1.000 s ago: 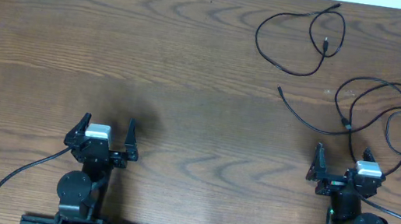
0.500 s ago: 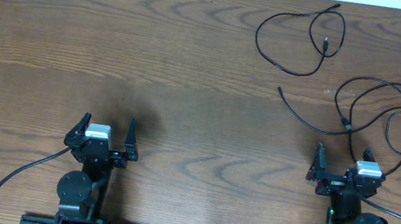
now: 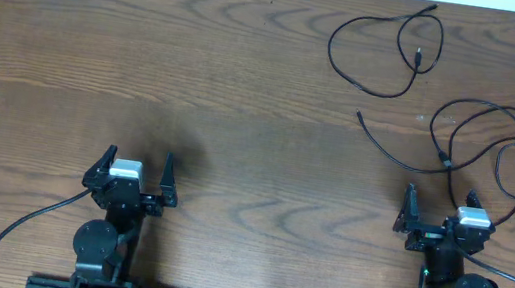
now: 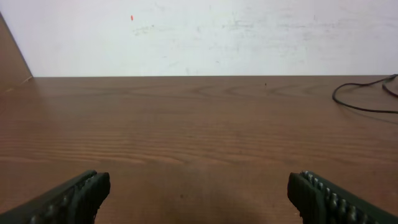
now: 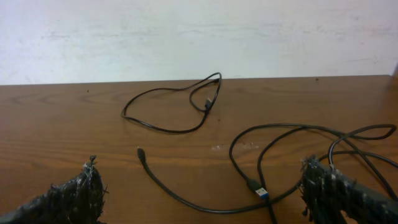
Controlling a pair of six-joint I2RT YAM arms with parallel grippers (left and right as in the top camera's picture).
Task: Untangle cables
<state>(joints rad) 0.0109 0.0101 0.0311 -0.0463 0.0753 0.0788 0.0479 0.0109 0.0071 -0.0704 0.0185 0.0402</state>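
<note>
Two lots of black cables lie on the right half of the bench, both slack and flat on the wood. The far loop curls near the back edge, clear of everything else. The near tangle sits closer in, several strands crossing one another, with one free plug end pointing left and a plug with a blue tip in the middle. From the right wrist view its nearest strands run up beside the right-hand finger; I cannot tell whether they touch it.

The right gripper sits low and drawn back at the front edge, pointing straight out at that tangle, jaws spread wide and holding nothing. The left gripper sits in the same tucked pose on the other side, jaws likewise spread and holding nothing, well apart from any cable.

Ahead of the left arm the wood runs bare to the white wall at the back. A brown side board closes the far left corner.
</note>
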